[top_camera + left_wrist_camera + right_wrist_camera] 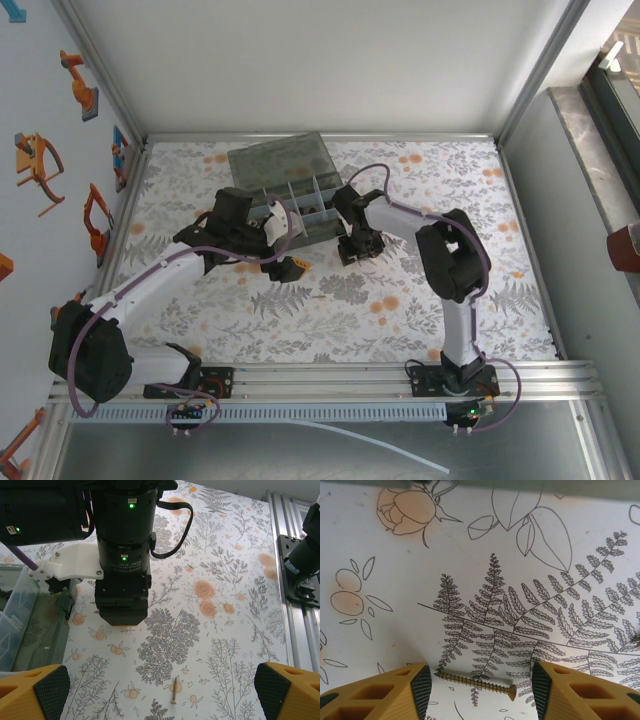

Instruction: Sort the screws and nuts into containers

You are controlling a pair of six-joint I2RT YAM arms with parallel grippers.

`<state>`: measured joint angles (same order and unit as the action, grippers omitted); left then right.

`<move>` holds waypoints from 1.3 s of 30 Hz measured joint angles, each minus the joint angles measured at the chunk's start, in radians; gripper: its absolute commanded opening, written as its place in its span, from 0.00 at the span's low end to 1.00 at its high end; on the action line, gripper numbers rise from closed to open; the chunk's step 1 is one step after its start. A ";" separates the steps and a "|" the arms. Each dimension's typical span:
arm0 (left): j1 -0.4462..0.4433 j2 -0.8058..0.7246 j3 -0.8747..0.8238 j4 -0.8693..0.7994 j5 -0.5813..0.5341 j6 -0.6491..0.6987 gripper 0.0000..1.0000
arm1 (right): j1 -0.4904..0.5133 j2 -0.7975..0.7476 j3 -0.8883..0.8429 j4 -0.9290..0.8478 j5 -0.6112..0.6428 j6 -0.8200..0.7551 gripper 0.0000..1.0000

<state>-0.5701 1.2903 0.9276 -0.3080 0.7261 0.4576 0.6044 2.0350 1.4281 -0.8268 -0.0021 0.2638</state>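
A: Where is the screw now?
B: In the right wrist view a brass-coloured screw [475, 681] lies flat on the table [580, 540], between the right fingers [417, 687]. Its tip is just beside the pad at the left of that view. Its head is a little apart from the other pad.
A: Do they grip it?
B: No. They stand apart and hold nothing. If they touch the table, I cannot tell.
A: And the left fingers?
B: The left fingers [37, 690] are spread wide, with nothing held. A screw [174, 690] lies on the table between them and touches neither. If it is the same screw, I cannot tell.
A: The containers?
B: The containers [300, 200] stand toward the far side of the table, lid open, near both wrists.
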 measured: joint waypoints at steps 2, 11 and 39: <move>0.000 0.000 0.000 0.000 0.000 0.000 0.97 | 0.000 0.002 0.005 -0.005 -0.002 0.001 0.52; 0.000 0.008 0.001 -0.002 0.000 0.000 0.97 | 0.000 -0.040 -0.061 0.048 -0.006 0.085 0.50; -0.005 0.015 0.002 -0.003 0.000 0.000 0.97 | 0.008 -0.102 -0.152 0.093 -0.040 0.000 0.40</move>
<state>-0.5755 1.3052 0.9291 -0.3115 0.7261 0.4576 0.6121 1.9327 1.2762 -0.7334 -0.0425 0.2638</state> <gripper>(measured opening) 0.973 0.394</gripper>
